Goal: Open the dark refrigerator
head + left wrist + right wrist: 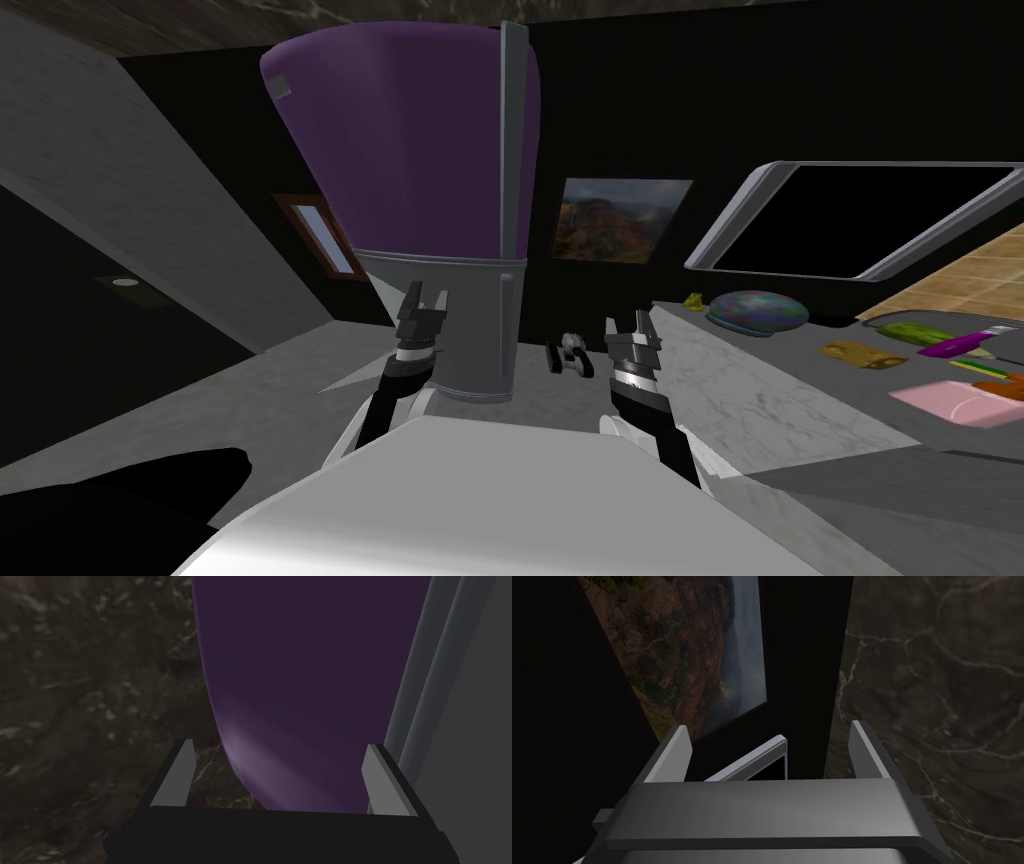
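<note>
1. The left hand (422, 312) is raised in front of the refrigerator (420, 150), level with the seam where its dark purple upper door meets the grey lower section (470, 340). Its dark forearm slopes up to it from below.
2. In the left wrist view its fingers (172, 778) stand wide apart and grip nothing. The purple door lies beyond the gap, and a grey vertical strip (425, 701) runs just beside one finger. Whether the hand touches the door cannot be told.
3. The right hand (632, 335) is held up at about the same height, right of the refrigerator, between it and the counter (760, 400). Its fingers (669, 756) are also apart and hold nothing.
4. The refrigerator stands straight ahead against a black wall, and its upper door looks shut. The grey strip runs the full height of its right edge.
5. The pale marbled counter to the right carries an iridescent domed bowl (757, 311), and its contents cannot be made out. Near it lie a small yellow item (692, 299), a green one (915, 332), a purple one (960, 346) and a flat pink one (945, 402).
6. A small grey badge (280, 86) sits at the refrigerator's upper left corner, too small to read.
7. A small dark-and-white object (570, 355) lies on the floor between the two hands.
</note>
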### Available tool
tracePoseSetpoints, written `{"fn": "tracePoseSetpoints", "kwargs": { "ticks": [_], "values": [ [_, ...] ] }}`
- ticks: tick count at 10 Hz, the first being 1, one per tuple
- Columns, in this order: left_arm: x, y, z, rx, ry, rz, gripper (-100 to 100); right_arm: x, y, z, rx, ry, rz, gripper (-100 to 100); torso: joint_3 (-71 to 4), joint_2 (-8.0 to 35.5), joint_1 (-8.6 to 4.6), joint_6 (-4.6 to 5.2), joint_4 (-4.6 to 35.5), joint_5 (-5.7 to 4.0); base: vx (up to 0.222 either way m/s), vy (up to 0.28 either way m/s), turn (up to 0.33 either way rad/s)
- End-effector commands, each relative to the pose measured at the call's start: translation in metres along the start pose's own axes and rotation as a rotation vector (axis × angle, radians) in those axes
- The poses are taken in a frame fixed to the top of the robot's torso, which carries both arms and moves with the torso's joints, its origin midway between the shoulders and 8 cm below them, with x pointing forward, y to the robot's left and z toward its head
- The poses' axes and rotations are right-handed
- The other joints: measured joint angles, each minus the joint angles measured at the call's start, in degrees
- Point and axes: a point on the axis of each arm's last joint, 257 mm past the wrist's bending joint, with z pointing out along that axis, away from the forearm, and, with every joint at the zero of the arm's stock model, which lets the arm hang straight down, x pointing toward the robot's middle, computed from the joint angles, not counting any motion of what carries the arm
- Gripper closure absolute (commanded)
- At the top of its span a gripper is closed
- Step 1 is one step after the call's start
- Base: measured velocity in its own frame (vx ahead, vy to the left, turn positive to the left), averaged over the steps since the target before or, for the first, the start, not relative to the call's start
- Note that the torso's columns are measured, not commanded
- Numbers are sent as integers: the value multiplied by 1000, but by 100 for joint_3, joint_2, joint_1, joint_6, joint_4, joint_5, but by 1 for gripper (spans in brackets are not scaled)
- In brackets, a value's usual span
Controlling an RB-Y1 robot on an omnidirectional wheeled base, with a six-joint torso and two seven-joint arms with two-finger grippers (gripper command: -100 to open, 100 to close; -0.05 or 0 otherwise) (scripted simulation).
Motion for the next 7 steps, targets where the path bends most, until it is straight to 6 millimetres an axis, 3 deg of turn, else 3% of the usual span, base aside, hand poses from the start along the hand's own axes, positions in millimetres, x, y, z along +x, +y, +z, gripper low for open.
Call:
{"fn": "tracePoseSetpoints", "kwargs": {
  "ticks": [1, 4, 5, 7],
  "values": [
    [0, 0, 0, 0, 0, 0, 0, 0, 0, 0, 0, 0, 0, 0, -844, 424, 0, 0, 423, 0, 0, 0, 0],
    [0, 0, 0, 0, 0, 0, 0, 0, 0, 0, 0, 0, 0, 0, -3381, 1693, 0, 0, 1692, 0, 0, 0, 0],
    [1, 15, 1, -30, 29, 13, -100, 0, 0, 0, 0, 0, 0, 0, -4227, 2116, 0, 0, 2114, 0, 14, -30, 59],
    [-3, 35, 4, -68, 46, 29, -100, 0, 0, 0, 1, 0, 0, 0, -4737, 2357, -14, 0, 2358, -4, 16, -66, 73]
  ]
}}
